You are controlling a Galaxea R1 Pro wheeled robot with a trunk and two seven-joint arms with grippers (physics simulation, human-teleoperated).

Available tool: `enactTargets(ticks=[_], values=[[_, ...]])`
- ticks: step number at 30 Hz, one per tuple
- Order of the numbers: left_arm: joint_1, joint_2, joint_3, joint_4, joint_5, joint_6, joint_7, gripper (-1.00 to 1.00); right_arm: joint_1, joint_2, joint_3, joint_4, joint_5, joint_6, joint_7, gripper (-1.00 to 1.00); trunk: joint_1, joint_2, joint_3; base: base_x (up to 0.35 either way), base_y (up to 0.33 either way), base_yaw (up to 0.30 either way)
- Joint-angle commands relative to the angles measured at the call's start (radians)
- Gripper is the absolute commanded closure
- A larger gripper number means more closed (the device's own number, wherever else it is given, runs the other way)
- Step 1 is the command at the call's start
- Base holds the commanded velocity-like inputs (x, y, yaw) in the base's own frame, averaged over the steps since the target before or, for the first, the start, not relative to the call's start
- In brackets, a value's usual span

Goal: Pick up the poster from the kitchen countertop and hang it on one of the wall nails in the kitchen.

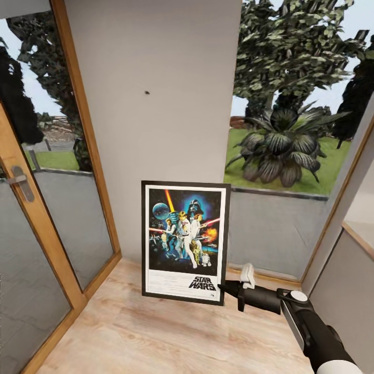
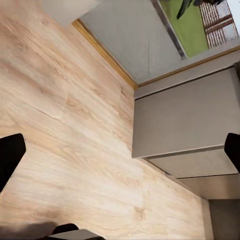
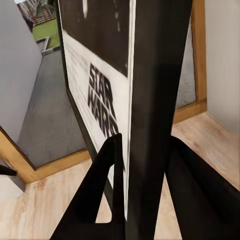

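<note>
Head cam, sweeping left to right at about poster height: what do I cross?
Door handle → wooden door frame → poster, held at its lower right corner by the right gripper → low window sill with the leafy plant outside above it → pale counter corner.

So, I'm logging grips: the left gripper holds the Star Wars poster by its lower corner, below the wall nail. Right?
Not quite: the right gripper holds the poster, as the head view shows. The rest stands: it grips the lower corner, below the wall nail.
</note>
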Motion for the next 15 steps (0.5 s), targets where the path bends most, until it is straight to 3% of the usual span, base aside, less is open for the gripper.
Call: enactTargets(ticks=[1,6,15], values=[[-0.001,0.0,-0.007,0.001,0.007,-0.01,-0.001,-1.0,-0.001,0.0,-0.002,-0.001,-0.002,0.014,0.009,1.0,0.001,-0.002,-0.002,0.183,0.313,0.0],[-0.001,0.0,-0.007,0.002,0.007,-0.01,0.0,-1.0,-0.001,-0.001,-0.002,-0.006,-0.003,0.015,0.01,1.0,0.001,-0.002,-0.002,0.195,0.254,0.0],[-0.001,-0.002,-0.006,0.001,0.008,-0.012,0.001,-1.0,-0.001,-0.001,-0.002,-0.011,-0.002,0.017,0.058,1.0,0.001,-0.002,-0.002,0.03,0.036,0.0]])
